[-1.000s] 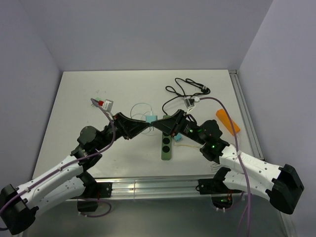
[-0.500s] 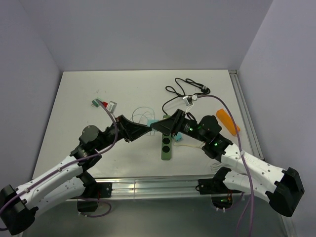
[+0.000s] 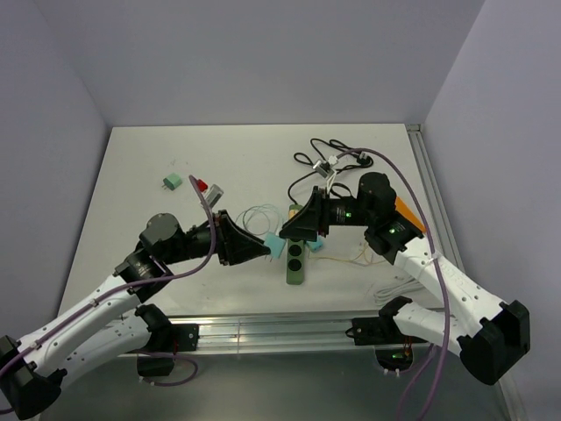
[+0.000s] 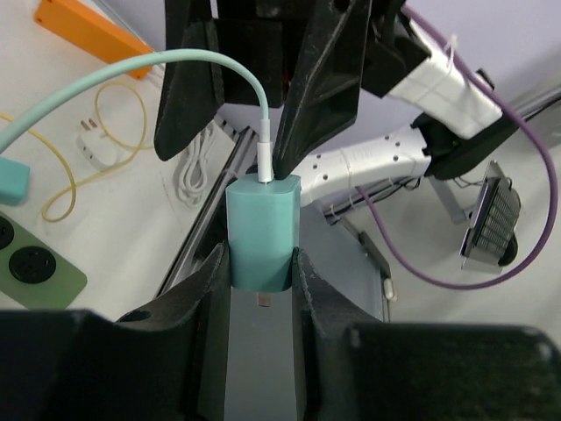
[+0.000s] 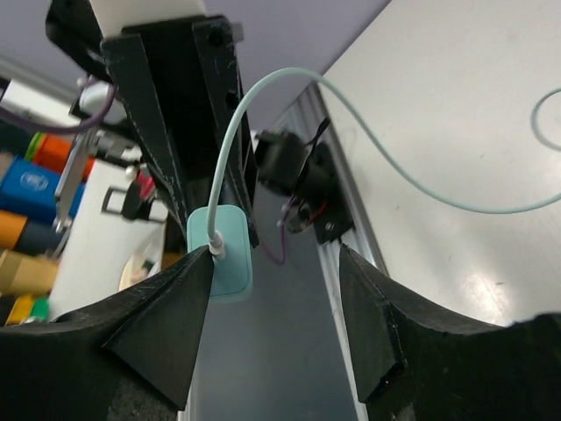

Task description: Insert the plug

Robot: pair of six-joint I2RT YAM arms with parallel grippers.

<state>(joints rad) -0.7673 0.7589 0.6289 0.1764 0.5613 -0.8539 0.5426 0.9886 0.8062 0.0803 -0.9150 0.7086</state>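
The plug (image 4: 261,230) is a teal charger block with a pale teal cable leaving its top. My left gripper (image 4: 261,274) is shut on it, both fingers pressed against its sides, a metal prong showing underneath. From above, the plug (image 3: 273,248) hangs just left of the green power strip (image 3: 295,274), whose round sockets face up. My right gripper (image 3: 289,231) stands open above the strip's far end, facing the left gripper. In the right wrist view the plug (image 5: 230,254) sits just beyond the right gripper (image 5: 276,260), near its left fingertip, with nothing between its fingers.
A black cable (image 3: 331,158) coils at the back right and an orange block (image 3: 406,213) lies beyond the right arm. A small teal adapter (image 3: 171,182) lies at the back left. A thin yellowish cable (image 3: 344,260) trails right of the strip.
The right gripper let go of the plug, opened and drew back to the right. The left gripper shut on the plug and carried it slightly toward the near side.
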